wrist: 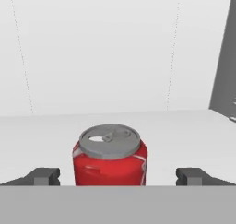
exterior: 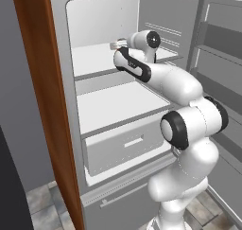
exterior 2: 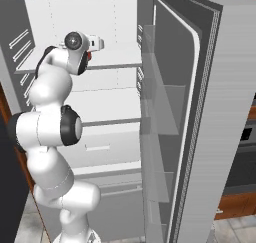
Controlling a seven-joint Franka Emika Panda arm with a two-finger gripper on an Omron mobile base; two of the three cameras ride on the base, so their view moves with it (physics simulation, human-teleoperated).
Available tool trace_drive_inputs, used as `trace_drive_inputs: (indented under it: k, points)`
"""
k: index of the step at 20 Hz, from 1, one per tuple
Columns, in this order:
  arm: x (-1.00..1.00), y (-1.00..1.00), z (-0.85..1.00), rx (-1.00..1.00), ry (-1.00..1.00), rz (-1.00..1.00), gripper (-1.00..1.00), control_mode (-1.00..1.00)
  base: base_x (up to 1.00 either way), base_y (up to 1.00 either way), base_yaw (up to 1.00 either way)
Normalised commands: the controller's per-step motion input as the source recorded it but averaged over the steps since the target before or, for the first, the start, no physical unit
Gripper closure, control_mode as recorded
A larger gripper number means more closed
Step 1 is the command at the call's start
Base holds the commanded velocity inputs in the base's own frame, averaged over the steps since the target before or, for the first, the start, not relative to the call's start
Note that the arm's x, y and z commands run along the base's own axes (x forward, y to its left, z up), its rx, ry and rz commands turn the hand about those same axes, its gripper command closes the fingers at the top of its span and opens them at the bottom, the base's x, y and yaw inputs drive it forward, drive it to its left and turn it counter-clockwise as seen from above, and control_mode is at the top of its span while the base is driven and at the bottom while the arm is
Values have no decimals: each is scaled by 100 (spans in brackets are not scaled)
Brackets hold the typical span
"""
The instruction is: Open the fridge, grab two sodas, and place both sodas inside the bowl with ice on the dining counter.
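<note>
Fridge (exterior 2: pixel 200 112) standing wide open, door swung out to the right, white shelves and a lower drawer (exterior: pixel 124 146) with a bar handle all exposed. Arm reaching deep onto the upper shelf (exterior: pixel 94 58), hand pointed at the back wall.

Red soda can (wrist: pixel 110 156) sitting upright on that shelf, silver top up, dead centre between the two finger tips in the hand view. Gripper (wrist: pixel 118 176) spread as wide as it goes, one tip (wrist: pixel 44 176) left of the can and one on the right, clear gaps on both sides, nothing touching yet. Makes sense: lined up level with the can so the pads can close on its round sides instead of knocking it over.

Looks like the pre-grasp step for the first soda, so early days overall. Fridge part done, no can picked up, bowl and counter trip not started. Second can, the purple-pink one, not spotted on this shelf from here, so can't say where it sits.

Next move probably a short push forward so the tips reach the can's widest part, then a squeeze. Can round and light, likely to skid or tip on a smooth shelf if one pad lands first. Centring looks good though. Also worth minding the fridge ceiling above when lifting out, not much headroom by the look of it.
</note>
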Motion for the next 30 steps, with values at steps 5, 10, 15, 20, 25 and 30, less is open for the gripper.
trace_drive_inputs:
  k: [5, 10, 15, 20, 25, 30]
  points:
    - [9, 7, -5, 0, 4, 0, -100, -100, 0, 0, 0]
    - [6, 7, -8, 0, 4, 0, 100, -100, 0, 0, 0]
    - [8, 6, -8, 0, 5, 0, 100, -100, 0, 0, 0]
    - [3, 3, -4, 0, 3, 0, 100, -100, 0, 0, 0]
    - [0, 0, 0, 0, 0, 0, 100, -100, 0, 0, 0]
    - [-2, 0, -2, 0, 0, 0, 100, -100, 0, 0, 0]
